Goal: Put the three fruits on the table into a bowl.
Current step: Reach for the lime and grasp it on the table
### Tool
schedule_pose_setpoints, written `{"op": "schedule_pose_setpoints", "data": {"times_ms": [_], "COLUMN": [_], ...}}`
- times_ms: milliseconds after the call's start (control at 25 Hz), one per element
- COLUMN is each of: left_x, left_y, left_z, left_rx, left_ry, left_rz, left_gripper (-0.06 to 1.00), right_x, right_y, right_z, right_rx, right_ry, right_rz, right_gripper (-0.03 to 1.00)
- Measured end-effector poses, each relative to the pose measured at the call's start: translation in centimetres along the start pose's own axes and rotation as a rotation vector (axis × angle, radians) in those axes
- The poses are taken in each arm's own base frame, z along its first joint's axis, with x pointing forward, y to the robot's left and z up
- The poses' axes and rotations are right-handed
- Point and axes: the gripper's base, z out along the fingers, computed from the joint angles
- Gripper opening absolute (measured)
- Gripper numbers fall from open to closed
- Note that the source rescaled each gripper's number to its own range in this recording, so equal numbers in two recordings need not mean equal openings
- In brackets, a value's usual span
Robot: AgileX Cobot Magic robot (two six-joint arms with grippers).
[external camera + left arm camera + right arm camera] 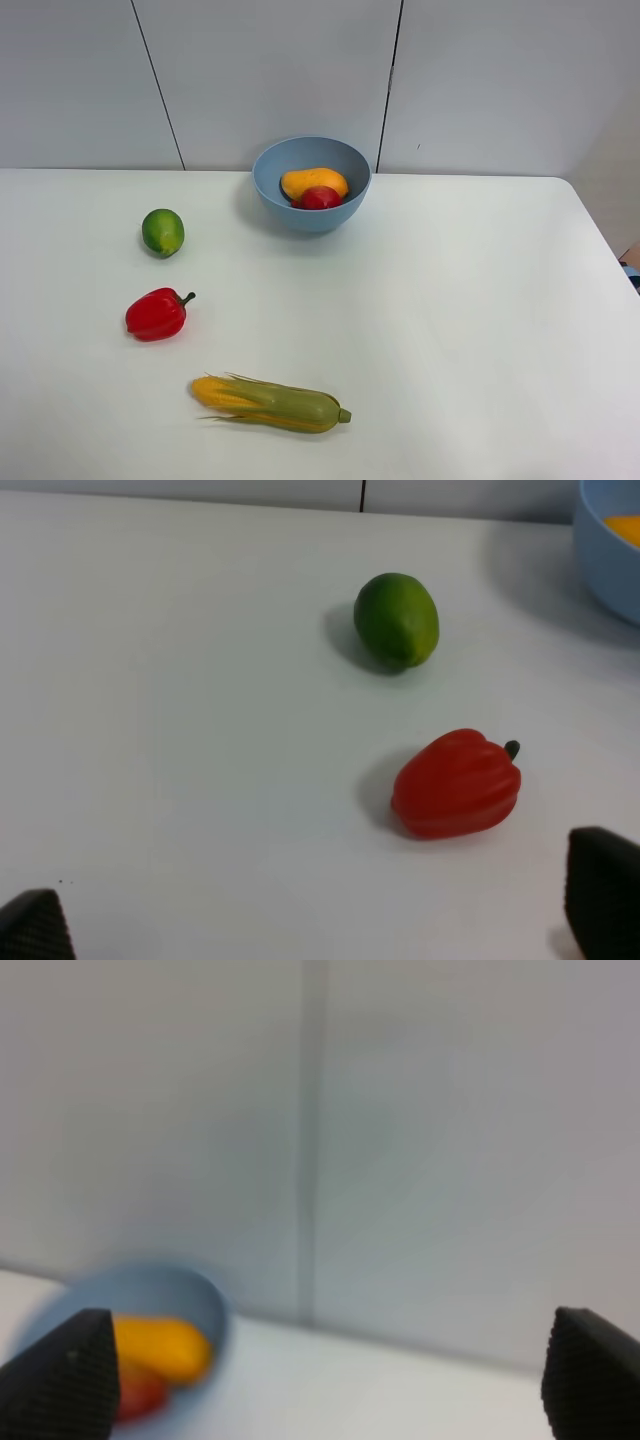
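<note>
Bowl (311, 218) w/ mango (312, 180) & pomegranate (321, 198) inside; lime (163, 232) outside

- This looks like a lab test bench, with a large plain white table (470, 320) filling the scene.
- On the far side stands a wall (270, 70) of bare pale grey panels, split by dark seams (390, 80).
- Plastic-looking produce is laid out well apart on the left: a lime (163, 231), a red bell pepper (156, 314) and a corn cob (270, 403).
- A light-blue bowl (268, 190) at the far edge holds a mango (312, 181) and a pomegranate (320, 198).
</note>
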Motion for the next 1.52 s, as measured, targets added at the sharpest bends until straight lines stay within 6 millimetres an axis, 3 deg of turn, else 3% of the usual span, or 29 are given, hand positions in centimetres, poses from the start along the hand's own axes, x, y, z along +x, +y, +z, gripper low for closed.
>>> {"op": "schedule_pose_setpoints", "data": {"times_ms": [80,200,360,520,640,880,1520], "left_x": [0.0,0.0,0.0,0.0,0.0,0.0,0.0], "left_y": [0.0,0.0,0.0,0.0,0.0,0.0,0.0], "left_z": [0.0,0.0,0.0,0.0,0.0,0.0,0.0], "left_rx": [0.0,0.0,0.0,0.0,0.0,0.0,0.0], "left_ry": [0.0,0.0,0.0,0.0,0.0,0.0,0.0], "left_rz": [0.0,0.0,0.0,0.0,0.0,0.0,0.0], "left_gripper": [1.0,1.0,1.0,1.0,1.0,1.0,1.0], "right_x": [2.9,8.2,15.3,19.3,20.0,21.4,21.5], "right_y": [-1.0,-1.3,-0.6,0.1,0.4,0.7,0.7], "right_z": [-3.5,-7.3,-10.3,-12.8,-13.8,-13.5,-13.4], "right_rx": [0.069,0.149,0.185,0.19,0.18,0.147,0.148], "right_ry": [0.011,0.065,0.159,0.122,0.107,0.224,0.224], "right_rz": [0.017,0.042,0.063,0.063,0.072,0.101,0.107], "right_gripper": [0.45,0.45,0.45,0.45,0.45,0.45,0.45]}}
